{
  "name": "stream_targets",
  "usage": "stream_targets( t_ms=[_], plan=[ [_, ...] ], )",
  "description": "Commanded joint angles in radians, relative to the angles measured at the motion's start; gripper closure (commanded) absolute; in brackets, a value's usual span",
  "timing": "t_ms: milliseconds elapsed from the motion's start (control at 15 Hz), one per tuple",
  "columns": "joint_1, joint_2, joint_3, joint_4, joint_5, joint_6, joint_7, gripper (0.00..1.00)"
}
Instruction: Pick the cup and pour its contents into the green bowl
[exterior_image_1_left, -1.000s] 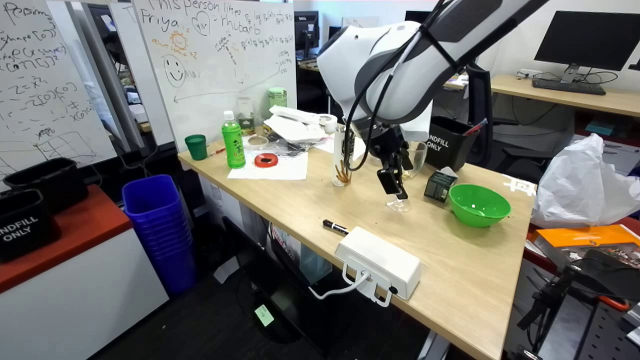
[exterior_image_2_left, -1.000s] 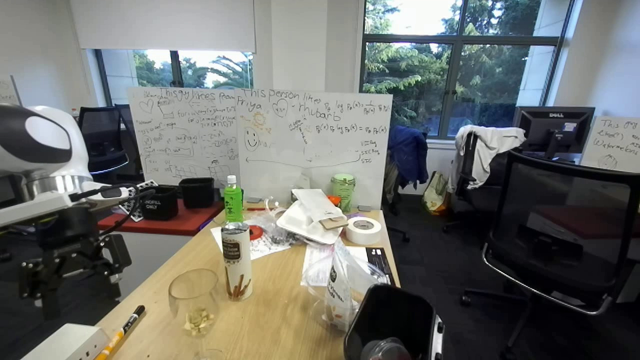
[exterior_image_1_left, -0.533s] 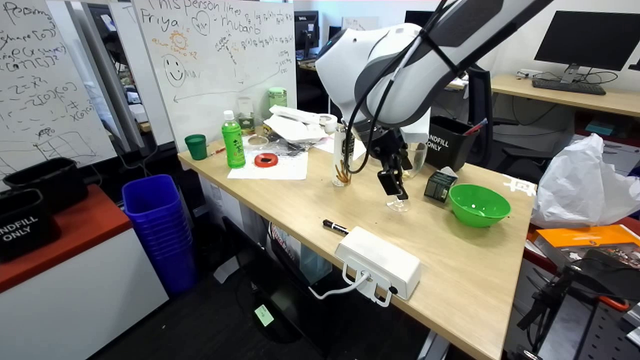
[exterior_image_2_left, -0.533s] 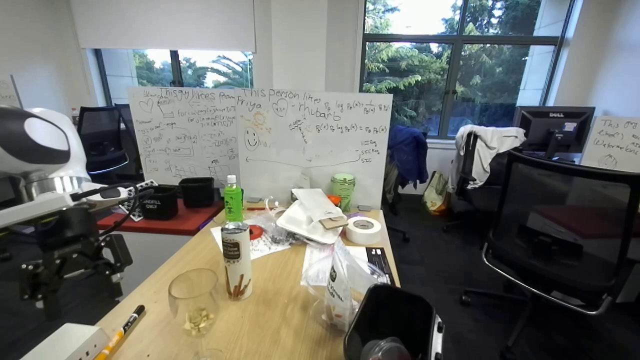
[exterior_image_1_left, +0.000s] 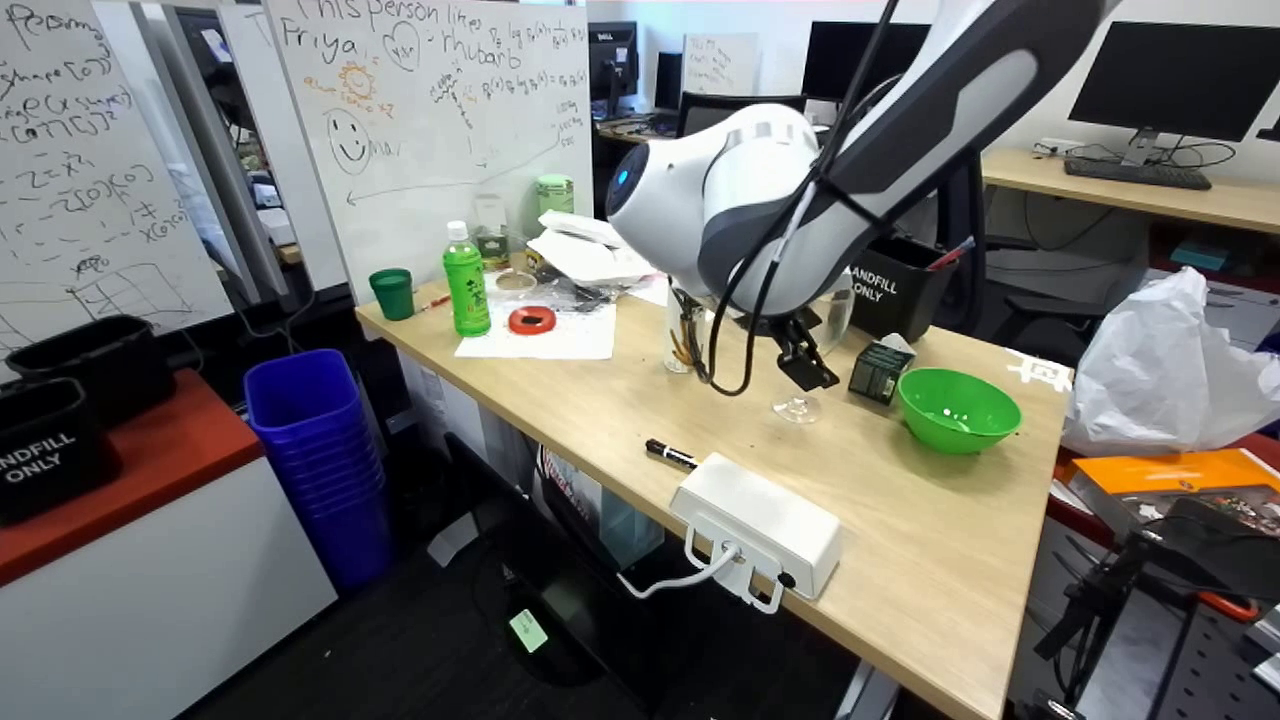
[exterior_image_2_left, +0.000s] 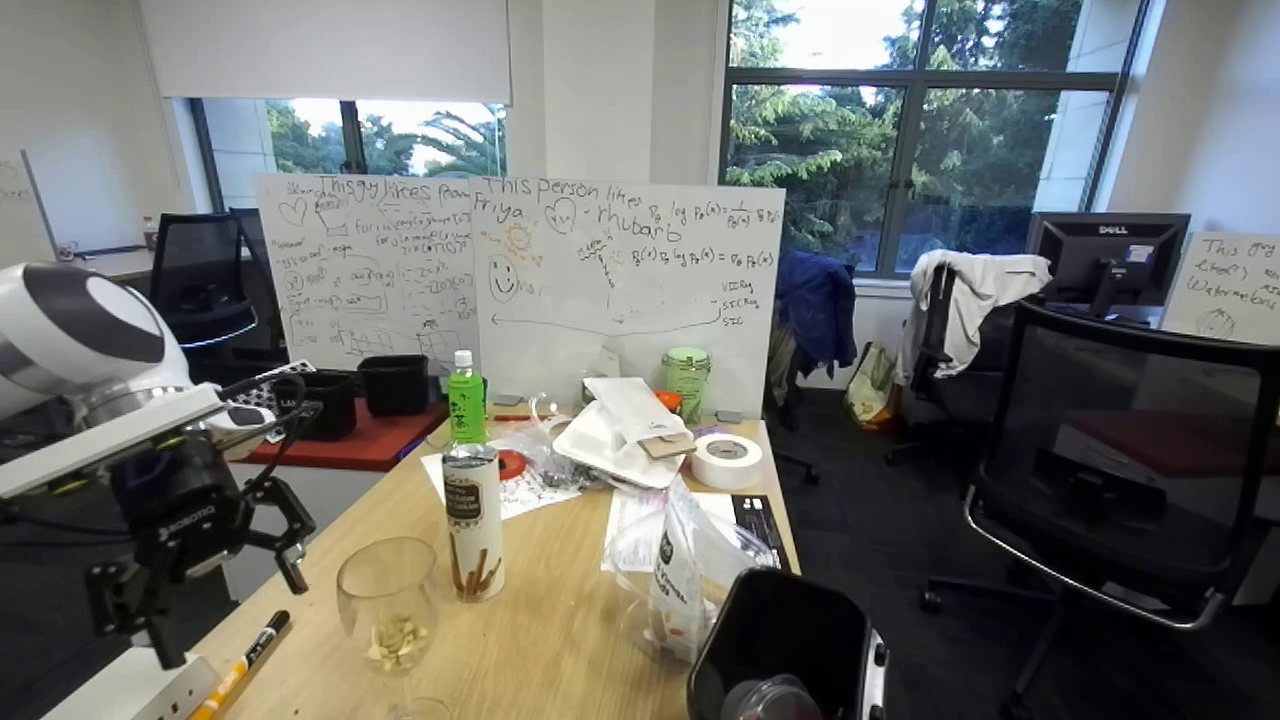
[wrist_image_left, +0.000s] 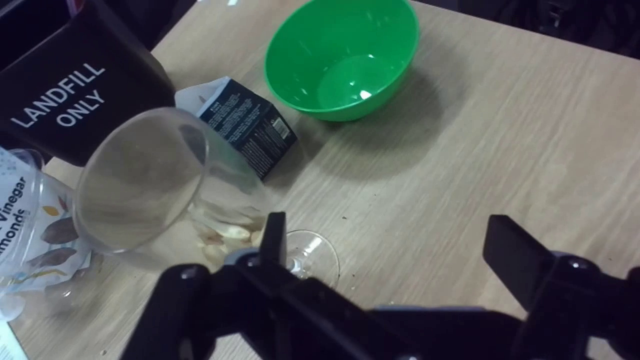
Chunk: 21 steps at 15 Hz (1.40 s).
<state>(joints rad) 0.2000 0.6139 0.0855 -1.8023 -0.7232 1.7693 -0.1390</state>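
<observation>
The clear stemmed glass (wrist_image_left: 180, 210) stands upright on its round foot upon a pale wood-grained surface (wrist_image_left: 530, 130), with a small heap of pale pieces (wrist_image_left: 227, 242) in its lower part. The fingers (wrist_image_left: 520, 260) are spread wide — the foot and bare surface show between them — and in the wrist view one crosses in front of the glass close to its stem; whether the two touch cannot be told. In an exterior view the fingers (exterior_image_1_left: 810, 371) appear raised above the foot. The green bowl (wrist_image_left: 345, 65) rests on the same surface, apart from the glass, its inner wall glossy; a dark printed carton (wrist_image_left: 250, 130) stands just beside it. A black bin (wrist_image_left: 75, 95), lettered LANDFILL ONLY, stands beyond the carton, with a printed bag (wrist_image_left: 55, 230) nearby. In an exterior view a green bottle (exterior_image_1_left: 466, 288) stands near a small dark-green cup (exterior_image_1_left: 393, 294), a red ring (exterior_image_1_left: 518, 320) lies on a paper sheet (exterior_image_1_left: 590, 345), and a marker (exterior_image_1_left: 670, 454) lies beside a white box (exterior_image_1_left: 760, 515). In an exterior view a white tube (exterior_image_2_left: 472, 530), printed with brown sticks, stands upright behind the glass (exterior_image_2_left: 388, 600).
</observation>
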Motion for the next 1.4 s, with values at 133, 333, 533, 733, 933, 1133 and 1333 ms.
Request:
stream_targets(
  t_ms=[133,333,533,733,933,1133,1333],
  plan=[
    [0.063,0.136,-0.003,0.128,-0.194,-0.122,-0.106,0.0],
    [0.08,0.181,0.008,0.155,-0.267,-0.165,-0.162,0.0],
    [0.065,0.184,0.029,0.145,-0.271,-0.156,-0.148,0.0],
    [0.065,0.192,0.032,0.15,-0.272,-0.157,-0.149,0.0],
    [0.066,0.192,0.033,0.151,-0.272,-0.157,-0.149,0.0],
    [0.065,0.192,0.033,0.151,-0.272,-0.157,-0.149,0.0],
    [0.074,0.198,0.024,0.151,-0.296,-0.165,-0.153,0.0]
  ],
)
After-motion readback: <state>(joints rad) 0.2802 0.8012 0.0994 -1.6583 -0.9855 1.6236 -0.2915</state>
